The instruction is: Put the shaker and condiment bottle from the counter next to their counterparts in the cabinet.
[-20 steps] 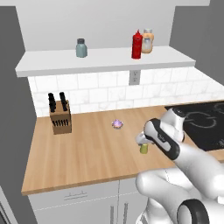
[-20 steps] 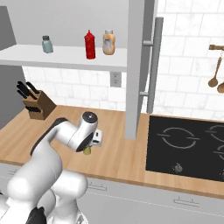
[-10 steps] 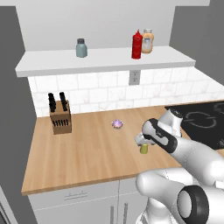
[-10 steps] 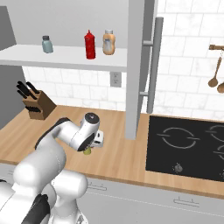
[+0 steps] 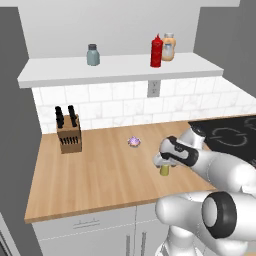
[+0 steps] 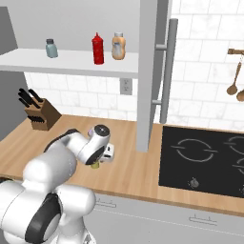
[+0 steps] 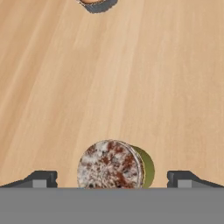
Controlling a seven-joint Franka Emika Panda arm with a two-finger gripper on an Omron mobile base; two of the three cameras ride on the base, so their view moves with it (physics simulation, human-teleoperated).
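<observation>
The gripper [image 7: 109, 180] is hanging wide open over the shaker [image 7: 114, 165], its fingertips [image 7: 41, 178] standing well apart on either side of the cap and gripping nothing. The shaker [image 5: 164, 170] is standing upright on the counter [image 5: 100, 170], near its front edge. The condiment bottle [image 5: 156, 51] is sitting on the cabinet [image 5: 120, 70] shelf, next to the orange-tan bottle [image 5: 169, 47], with the grey-teal shaker [image 5: 93, 55] well to their left.

shaker [image 7: 114, 165] upright on counter [image 7: 131, 87] | between end effector [image 7: 112, 178] fingertips, spread apart, not touching

White tiled wall [image 5: 125, 105], black cooktop [image 6: 205, 159], white drawers [image 5: 90, 230] below.
</observation>
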